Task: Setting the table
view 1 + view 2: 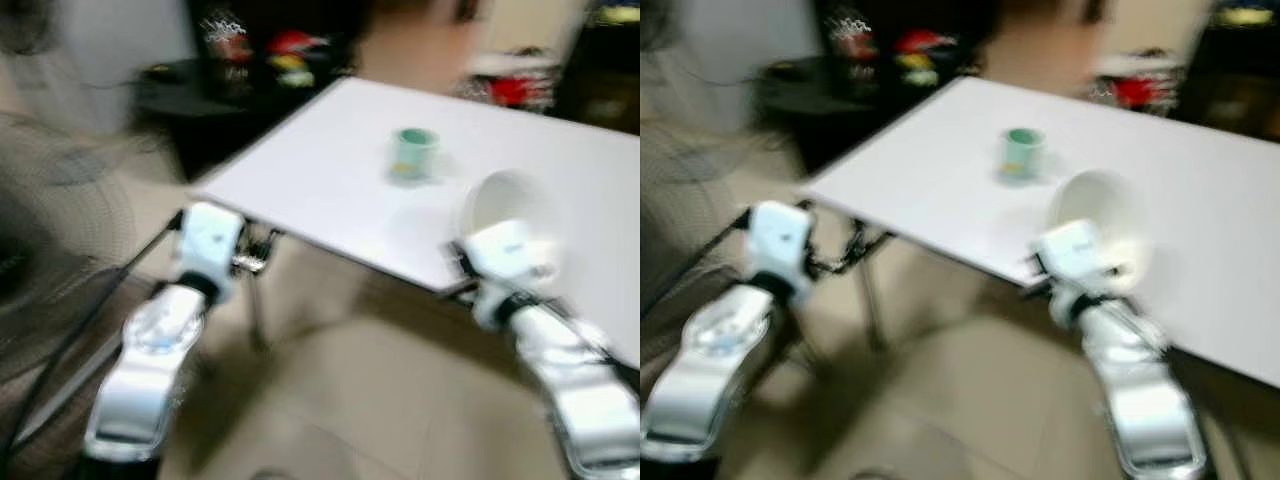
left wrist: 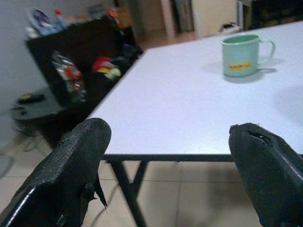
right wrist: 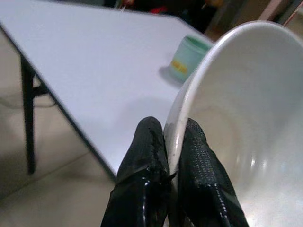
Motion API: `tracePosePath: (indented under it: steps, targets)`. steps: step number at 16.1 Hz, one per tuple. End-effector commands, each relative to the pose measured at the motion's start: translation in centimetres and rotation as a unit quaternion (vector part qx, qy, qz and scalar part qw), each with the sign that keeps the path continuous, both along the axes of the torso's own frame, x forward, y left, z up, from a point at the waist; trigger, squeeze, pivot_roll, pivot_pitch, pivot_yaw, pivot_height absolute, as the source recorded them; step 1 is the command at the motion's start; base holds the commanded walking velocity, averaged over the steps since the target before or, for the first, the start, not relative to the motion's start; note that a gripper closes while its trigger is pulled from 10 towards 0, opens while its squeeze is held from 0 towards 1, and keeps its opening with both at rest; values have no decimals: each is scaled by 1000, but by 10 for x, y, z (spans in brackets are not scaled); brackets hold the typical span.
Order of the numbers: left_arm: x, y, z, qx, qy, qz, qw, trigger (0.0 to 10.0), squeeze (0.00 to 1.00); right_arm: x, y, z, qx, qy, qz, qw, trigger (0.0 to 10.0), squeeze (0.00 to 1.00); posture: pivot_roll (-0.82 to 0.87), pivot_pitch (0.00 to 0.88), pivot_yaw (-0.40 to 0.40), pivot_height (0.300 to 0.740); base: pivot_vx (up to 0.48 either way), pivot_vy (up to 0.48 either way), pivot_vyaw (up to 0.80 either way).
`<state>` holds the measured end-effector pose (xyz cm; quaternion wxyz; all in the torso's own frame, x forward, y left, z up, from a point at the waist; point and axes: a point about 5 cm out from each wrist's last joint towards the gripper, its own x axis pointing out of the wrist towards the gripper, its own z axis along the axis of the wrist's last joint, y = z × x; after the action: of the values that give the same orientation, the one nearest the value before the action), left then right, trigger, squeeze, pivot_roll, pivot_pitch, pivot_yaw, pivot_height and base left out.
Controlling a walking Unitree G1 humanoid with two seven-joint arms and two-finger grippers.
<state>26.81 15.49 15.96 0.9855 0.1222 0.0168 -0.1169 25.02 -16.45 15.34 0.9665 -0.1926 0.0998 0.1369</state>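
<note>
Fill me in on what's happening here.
The robot is at the near edge of a white table, setting it. Its right gripper pinches the rim of a white bowl between its fingers, one inside and one outside, holding it over the table's near edge. A green mug stands on the table farther in, apart from the bowl. The left gripper is open and holds nothing, just off the table's edge. The head views are blurred.
</note>
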Motion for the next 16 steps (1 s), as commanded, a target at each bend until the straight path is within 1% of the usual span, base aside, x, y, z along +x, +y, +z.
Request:
tracePosePath:
  steps: [1,5,8,11,12,13,16]
  targets:
    - [1,-5,4,-4,-9,-6,1000,10000,0,3,-7,10,-16,-16,-7,1000,10000,0,69,0,21,740,311,0,0]
    - [1,-7,3,-9,-9,-5,1000,10000,0,9,-8,11,-26,-17,-1,1000,10000,0,70,0,8,740,308,0,-106]
    - [3,-8,3,-12,-10,-4,1000,10000,0,19,-1,12,-51,-19,32,998,10000,0,69,0,8,740,307,0,0]
    - [4,-9,3,-10,-9,-12,1000,10000,0,24,0,11,-55,-7,29,998,10000,0,68,0,10,740,307,0,0]
    - [5,-9,3,-10,-9,-16,1000,10000,0,25,-1,10,-61,-2,27,998,10000,0,69,0,10,740,304,0,-781]
    - [5,-10,4,-9,-9,-19,1000,10000,0,24,-1,8,-54,6,29,998,10000,0,65,0,16,740,304,0,-781]
    - [7,-12,3,-7,-7,-31,999,10000,0,23,-2,1,-72,25,31,997,10000,0,58,0,28,740,306,0,-781]
